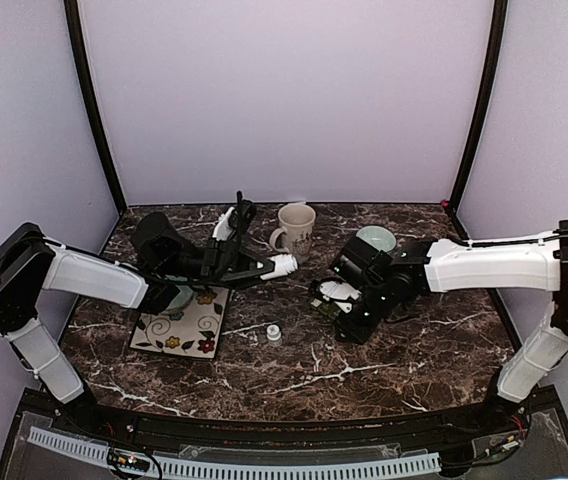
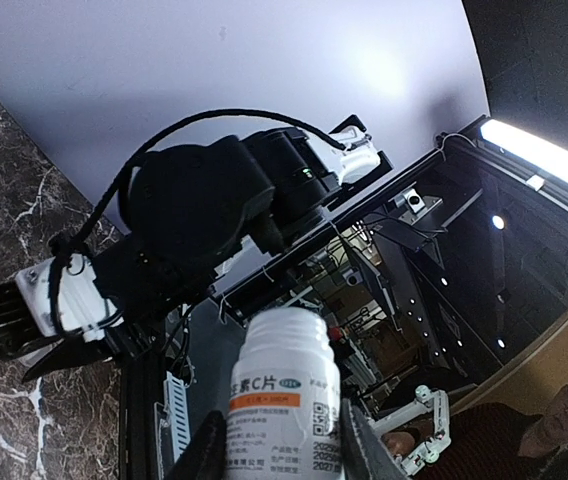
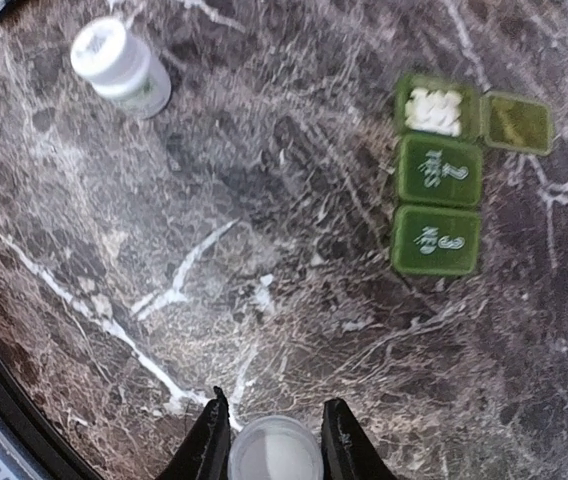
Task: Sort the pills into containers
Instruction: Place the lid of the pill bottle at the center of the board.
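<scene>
— Where's the pill box [image 3: 438,190]?

— Flat on the bench [image 3: 214,230], ahead of the right pincer [image 3: 275,415] and off to one side. In that wrist's view its three squares run in a line up and down the picture, so the long axis runs away from the pincer. The far-end square is open and full of white pills [image 3: 434,110], its lid [image 3: 517,122] flipped out sideways. The other two are shut.

— So one done, two to go?

— That's how I read it. Filling the next square looks like the step in hand.

— And the pincers?

— Both are busy. The right one is closed on a white bottle [image 3: 274,455] cap, seen end-on. The left pincer [image 2: 284,445] grips a bottle with an orange label [image 2: 284,385], held roughly level and pointing toward the right pincer.

— Then who opens the next lid?

— That's the catch, I'd say. One of them must set its load down, or nudge the lid with a fingertip, before anything gets poured. A second bottle [image 3: 119,65] stands well apart from the box.
</scene>
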Motion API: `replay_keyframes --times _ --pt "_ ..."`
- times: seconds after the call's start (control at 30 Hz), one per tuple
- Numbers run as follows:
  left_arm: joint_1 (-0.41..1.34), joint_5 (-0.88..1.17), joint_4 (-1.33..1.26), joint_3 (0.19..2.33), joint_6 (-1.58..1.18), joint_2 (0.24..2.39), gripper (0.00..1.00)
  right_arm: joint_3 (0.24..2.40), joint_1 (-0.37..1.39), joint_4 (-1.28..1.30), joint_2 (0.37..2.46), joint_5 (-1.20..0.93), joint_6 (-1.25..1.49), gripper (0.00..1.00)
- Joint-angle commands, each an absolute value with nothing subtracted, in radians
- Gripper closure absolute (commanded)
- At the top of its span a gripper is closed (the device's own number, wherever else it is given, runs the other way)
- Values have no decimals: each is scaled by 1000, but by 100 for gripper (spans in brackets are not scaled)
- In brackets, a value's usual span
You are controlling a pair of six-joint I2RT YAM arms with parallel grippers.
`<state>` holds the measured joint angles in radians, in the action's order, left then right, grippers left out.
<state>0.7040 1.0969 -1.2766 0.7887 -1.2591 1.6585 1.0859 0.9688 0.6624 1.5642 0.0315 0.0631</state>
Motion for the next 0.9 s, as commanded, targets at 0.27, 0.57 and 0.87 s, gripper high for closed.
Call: replay_keyframes --times 0.27,0.57,0.87 --pt "700 1093 -1304 733 -1212 1602 100 1202 954 775 1761 -53 56 83" --pt "698 1090 -1348 725 -1232 1601 100 1308 953 881 1870 -86 13 82" --pt "689 1085 -1313 700 -1203 1546 100 1382 953 991 1938 -96 -15 82"
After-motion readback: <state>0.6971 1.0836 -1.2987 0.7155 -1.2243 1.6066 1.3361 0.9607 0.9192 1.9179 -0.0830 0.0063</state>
